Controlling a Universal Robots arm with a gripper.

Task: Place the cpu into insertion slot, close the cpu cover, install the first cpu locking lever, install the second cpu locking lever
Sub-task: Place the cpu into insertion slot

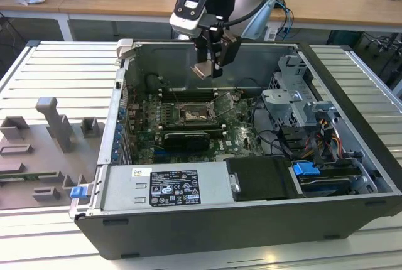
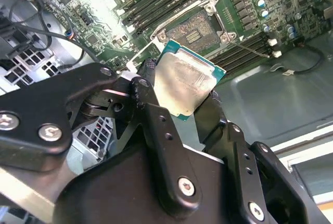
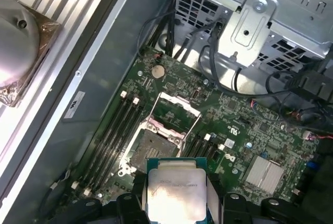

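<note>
Open PC case [image 1: 207,232] lies on its side on the slatted bench [image 1: 56,69]. My gripper [image 2: 177,99] hangs over its interior, above the green mobo [image 3: 250,130]. Jaws are clamped on the cpu [image 2: 187,86], pinching two opposite edges, w/ the metal lid showing in both wrist views. The chip looks tilted in the second wrist view and is well clear of the board. The insertion slot [image 3: 151,148] sits bare below, betw. the memory slots [image 3: 109,135]. The cpu cover [image 3: 180,104] is flipped up on its hinge beside it, so nothing is seated yet. Handling, my guess: chip is light, rigid, smooth on top, prob. slippery at its thin edges. Underside contacts and socket pins are likely fragile. An edge hold suits it, not the faces, and only a modest squeeze.
</note>
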